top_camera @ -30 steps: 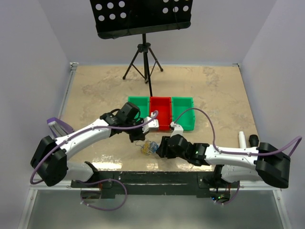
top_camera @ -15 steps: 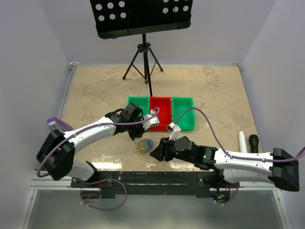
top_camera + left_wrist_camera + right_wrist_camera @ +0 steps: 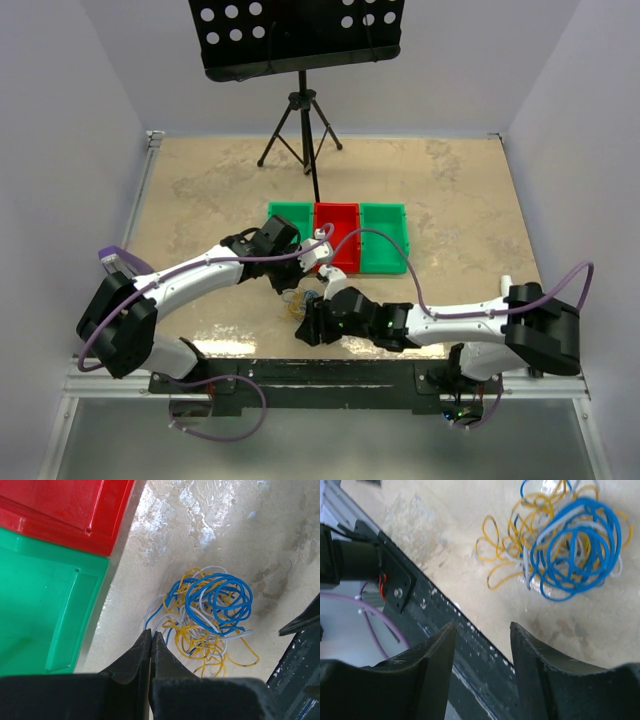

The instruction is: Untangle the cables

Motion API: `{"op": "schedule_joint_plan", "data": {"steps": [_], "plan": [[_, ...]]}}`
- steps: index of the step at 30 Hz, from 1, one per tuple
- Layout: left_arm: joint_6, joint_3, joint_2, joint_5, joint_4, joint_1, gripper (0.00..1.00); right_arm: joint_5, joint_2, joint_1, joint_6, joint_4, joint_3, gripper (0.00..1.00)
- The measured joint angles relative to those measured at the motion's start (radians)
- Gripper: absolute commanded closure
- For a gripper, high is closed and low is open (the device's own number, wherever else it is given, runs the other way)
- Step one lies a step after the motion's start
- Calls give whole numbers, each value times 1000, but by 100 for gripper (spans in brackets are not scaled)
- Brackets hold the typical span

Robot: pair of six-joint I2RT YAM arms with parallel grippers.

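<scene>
The cables [image 3: 304, 302] are a small clump of thin blue, yellow and white strands lying on the table just in front of the bins; they lie in the middle of the left wrist view [image 3: 210, 615] and the upper right of the right wrist view [image 3: 565, 550]. My left gripper [image 3: 291, 291] is shut, its tips [image 3: 151, 633] at the clump's left edge, where a blue and a white strand run up to them. I cannot tell if a strand is pinched. My right gripper [image 3: 309, 328] stands open and empty [image 3: 482, 626] over the table's front edge, just short of the clump.
A red bin [image 3: 337, 235] sits between two green bins [image 3: 290, 215] [image 3: 385, 245] right behind the clump; the red bin [image 3: 75, 510] and a green bin [image 3: 45, 605] lie close to my left fingers. A tripod music stand [image 3: 300, 130] is at the back. The black front rail [image 3: 420, 610] lies under my right gripper.
My right arm has swung left and its gripper has come round to the near side of the clump. The left gripper has shifted slightly over the clump and stayed shut.
</scene>
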Motion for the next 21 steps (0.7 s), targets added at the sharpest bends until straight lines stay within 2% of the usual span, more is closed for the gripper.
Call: {"op": "schedule_joint_plan", "data": {"steps": [6,13,15,21], "plan": [[-19,0,-1,13,3,12,100,58,112,3,-5,-8,101,51],[-25,0,-9,2,-22,36,100,144,189,16,10,-39,166,62],[-24,0,-21,11,-27,37,100,158,183,23,17,-42,167,68],[-6,0,-97,98,-56,24,100,231,80,18,90,-87,118,95]]}}
